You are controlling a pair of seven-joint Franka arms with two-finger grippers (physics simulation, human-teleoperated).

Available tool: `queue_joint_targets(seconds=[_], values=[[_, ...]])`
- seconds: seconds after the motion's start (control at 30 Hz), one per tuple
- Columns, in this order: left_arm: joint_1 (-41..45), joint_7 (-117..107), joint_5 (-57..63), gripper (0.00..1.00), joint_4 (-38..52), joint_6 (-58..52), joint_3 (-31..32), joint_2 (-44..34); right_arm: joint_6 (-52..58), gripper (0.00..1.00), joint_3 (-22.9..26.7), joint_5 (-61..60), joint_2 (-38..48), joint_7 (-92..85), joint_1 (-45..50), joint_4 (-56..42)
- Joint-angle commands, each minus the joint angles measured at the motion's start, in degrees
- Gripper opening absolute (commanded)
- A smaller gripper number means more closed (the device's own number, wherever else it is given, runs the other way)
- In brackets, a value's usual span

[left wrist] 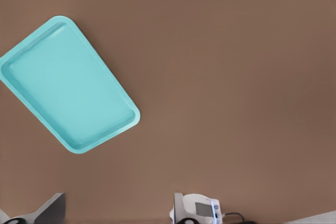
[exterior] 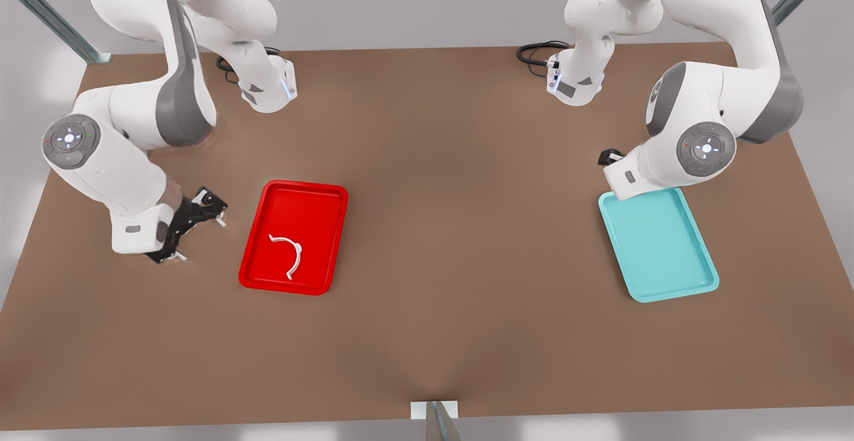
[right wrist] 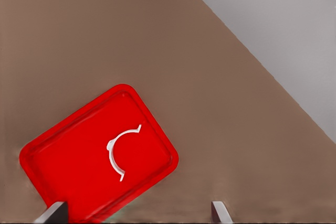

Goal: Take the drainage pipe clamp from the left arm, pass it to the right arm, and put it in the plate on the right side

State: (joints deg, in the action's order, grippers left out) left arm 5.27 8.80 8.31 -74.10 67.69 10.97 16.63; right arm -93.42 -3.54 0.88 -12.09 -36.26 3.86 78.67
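The drainage pipe clamp [exterior: 288, 255] lies flat inside the red plate [exterior: 323, 195], touching no claw, its white arc curving near the middle of the plate floor with a tab at each end. The plate sits on the brown surface [exterior: 454, 227] toward the front view's left, and a teal tray [exterior: 674, 291] sits well apart from it toward the front view's right. The right claw [exterior: 193, 224] hangs beside the plate on the front view's left, low over the surface, its black fingers spread wide and holding nothing; in the right wrist view the clamp [right wrist: 119, 152] rests in the plate [right wrist: 47, 153] between the two fingertips [right wrist: 51, 212] at the frame's edge. The left claw [exterior: 608, 157] is above the far end of the teal tray; whether it is spread or pressed together cannot be told. The left wrist view looks down on the teal tray [left wrist: 21, 56].
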Motion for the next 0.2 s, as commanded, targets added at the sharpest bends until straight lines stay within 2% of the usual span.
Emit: queue_joint_targets(seconds=[0.0, 0.07, 0.17], values=[[0.0, 5.4, 0.1, 1.00, 0.0, -0.2, 0.0, 0.0, 18.7, 1.00, -2.0, 1.1, 4.5, 49.5, -2.9, 2.7], [0.0, 5.4, 0.0, 1.00, 0.0, -0.2, 0.0, -0.1, 17.1, 1.00, -2.4, 0.6, 8.3, 49.5, -3.2, 8.1], [0.0, 5.4, 0.0, 1.00, 0.0, -0.2, 0.0, -0.1, 16.8, 1.00, -2.4, 0.6, 8.2, 48.9, -3.3, 8.1]])
